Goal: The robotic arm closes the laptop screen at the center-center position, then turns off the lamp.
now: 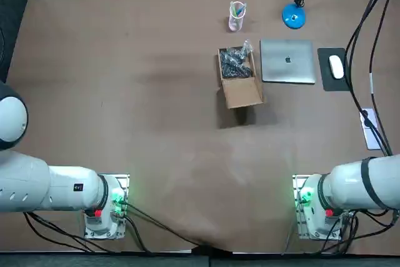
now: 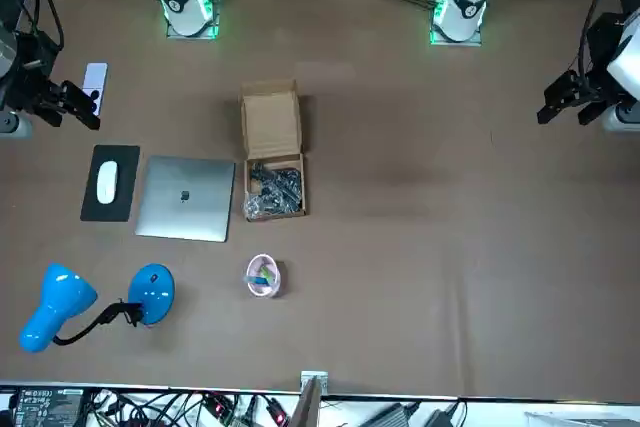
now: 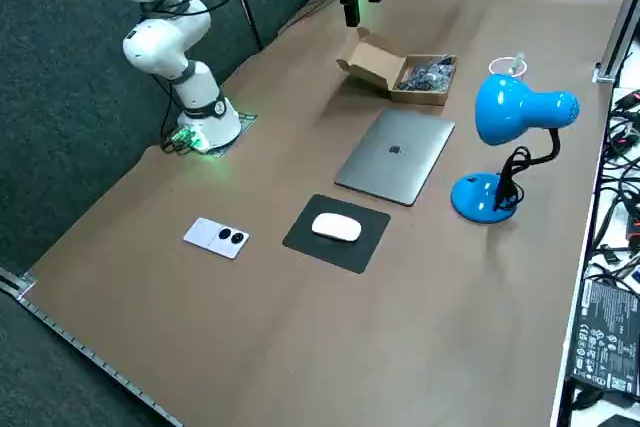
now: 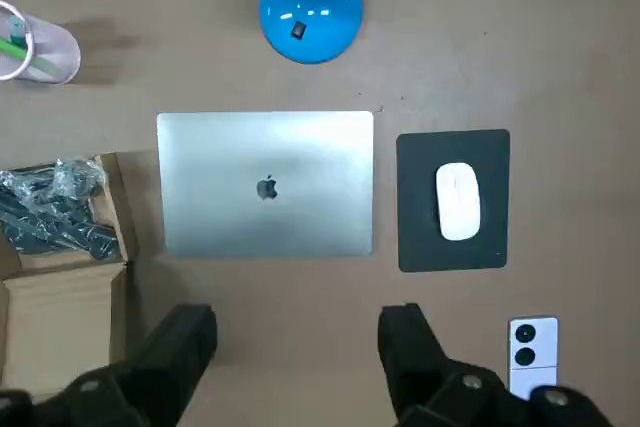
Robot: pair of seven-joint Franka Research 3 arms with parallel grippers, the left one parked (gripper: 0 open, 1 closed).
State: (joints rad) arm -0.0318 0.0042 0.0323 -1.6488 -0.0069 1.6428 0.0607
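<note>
Silver laptop [image 4: 265,187] is lying already closed beside the cardboard box [image 4: 62,302]. The right gripper [image 4: 298,321] is hovering above it, fingers [image 4: 188,335] spread and empty. Next is probably pressing the switch on the blue lamp [image 4: 310,5] behind it.

Shut laptop [image 2: 185,198] lies beside box [image 2: 273,152]; right gripper [image 2: 82,105] hovers near mouse pad [image 2: 122,203].

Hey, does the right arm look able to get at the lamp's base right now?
Probably yes. The right gripper hangs open above the table, the closed laptop lies flat between it and the lamp base, and nothing covers the base's top.
</note>
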